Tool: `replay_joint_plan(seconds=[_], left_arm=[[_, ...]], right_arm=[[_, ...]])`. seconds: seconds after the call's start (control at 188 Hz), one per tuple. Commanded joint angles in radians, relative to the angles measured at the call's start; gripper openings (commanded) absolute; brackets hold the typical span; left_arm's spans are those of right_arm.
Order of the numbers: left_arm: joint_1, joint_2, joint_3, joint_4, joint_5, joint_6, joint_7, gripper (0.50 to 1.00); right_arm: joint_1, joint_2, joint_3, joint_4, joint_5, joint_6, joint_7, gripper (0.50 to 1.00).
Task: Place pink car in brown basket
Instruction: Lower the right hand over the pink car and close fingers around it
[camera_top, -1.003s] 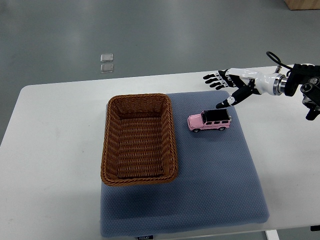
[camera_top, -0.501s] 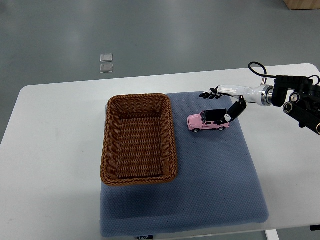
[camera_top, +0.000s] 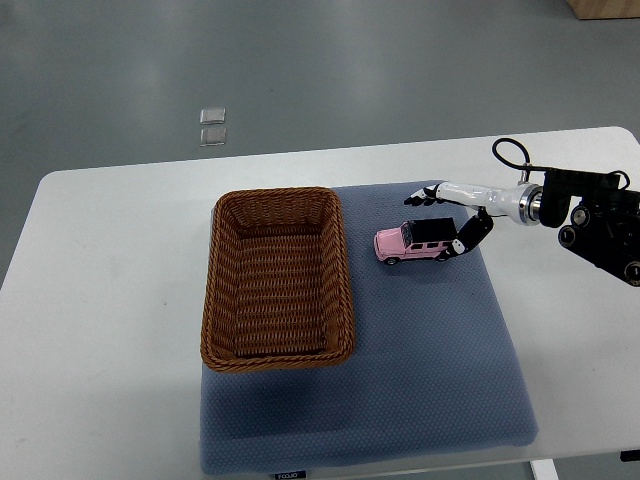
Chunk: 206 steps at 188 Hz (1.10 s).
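The pink car (camera_top: 417, 243) is a small boxy toy with a black roof; it stands on its wheels, with its front pointing left toward the basket. The brown basket (camera_top: 279, 278) is a rectangular woven one, open at the top and upright, just left of the car and apart from it. It seems empty inside.

White table (camera_top: 120, 300) on grey floor (camera_top: 300, 70)

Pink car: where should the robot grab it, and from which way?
Grab the pink car across its long sides, around the black roof, coming from above on the right. It stands on its wheels on the blue mat, nose toward the basket, and the right hand already straddles its rear.
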Motion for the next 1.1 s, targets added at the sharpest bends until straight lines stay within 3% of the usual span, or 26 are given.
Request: replay_joint_plan(seconds=[0.0, 0.107, 0.384, 0.528, 0.72, 0.891, 1.093], left_arm=[[0.000, 0.000, 0.000, 0.000, 0.000, 0.000, 0.000, 1.000], [0.000, 0.000, 0.000, 0.000, 0.000, 0.000, 0.000, 1.000], [0.000, 0.000, 0.000, 0.000, 0.000, 0.000, 0.000, 1.000], [0.000, 0.000, 0.000, 0.000, 0.000, 0.000, 0.000, 1.000], [0.000, 0.000, 0.000, 0.000, 0.000, 0.000, 0.000, 1.000], [0.000, 0.000, 0.000, 0.000, 0.000, 0.000, 0.000, 1.000], [0.000, 0.000, 0.000, 0.000, 0.000, 0.000, 0.000, 1.000]], right_arm=[[-0.002, 0.003, 0.002, 0.001, 0.004, -0.001, -0.007, 0.862], [0.000, 0.003, 0.002, 0.001, 0.004, -0.001, -0.007, 0.801], [0.003, 0.003, 0.002, 0.001, 0.007, 0.002, -0.007, 0.746], [0.003, 0.003, 0.001, 0.003, 0.007, 0.010, -0.007, 0.658], [0.005, 0.003, 0.001, 0.003, 0.005, 0.010, -0.007, 0.611], [0.005, 0.001, 0.002, 0.003, 0.007, 0.008, -0.004, 0.507], [0.002, -0.005, 0.013, 0.001, 0.018, 0.002, 0.001, 0.500]])
